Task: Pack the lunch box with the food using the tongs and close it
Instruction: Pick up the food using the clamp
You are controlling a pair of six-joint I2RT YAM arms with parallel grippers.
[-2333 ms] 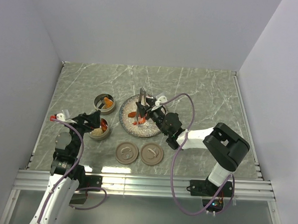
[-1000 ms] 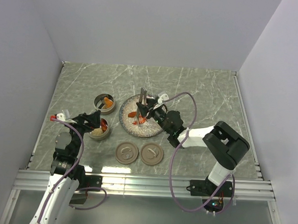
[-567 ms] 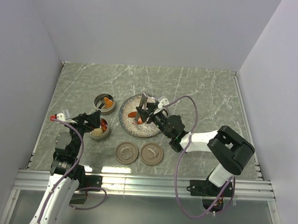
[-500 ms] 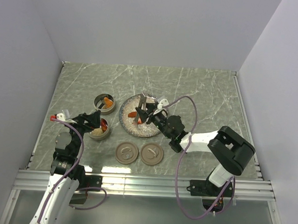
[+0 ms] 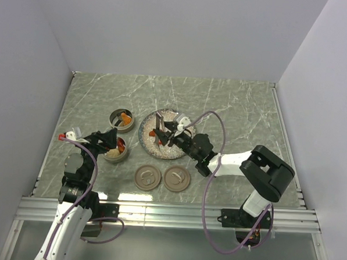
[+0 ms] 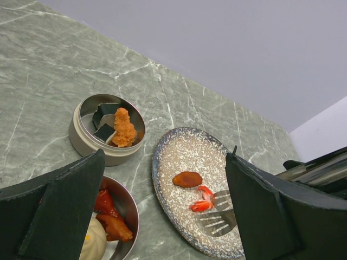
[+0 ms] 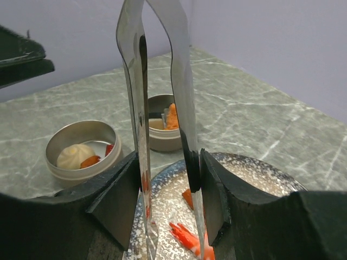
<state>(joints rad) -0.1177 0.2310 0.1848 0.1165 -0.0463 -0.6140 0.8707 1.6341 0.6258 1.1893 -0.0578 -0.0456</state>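
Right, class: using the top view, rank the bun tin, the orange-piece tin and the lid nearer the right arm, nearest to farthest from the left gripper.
1. The bun tin, right beside the left gripper.
2. The orange-piece tin, just behind, farther back on the table.
3. The lid, well off to the right, towards the front edge.

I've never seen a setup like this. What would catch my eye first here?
Most striking are the long metal tongs clamped in the right gripper, their tips reaching down to the speckled plate in the middle of the table. A red shrimp-like piece and an orange-brown piece lie on that plate. To its left stand the far tin and the near tin, both with food inside.
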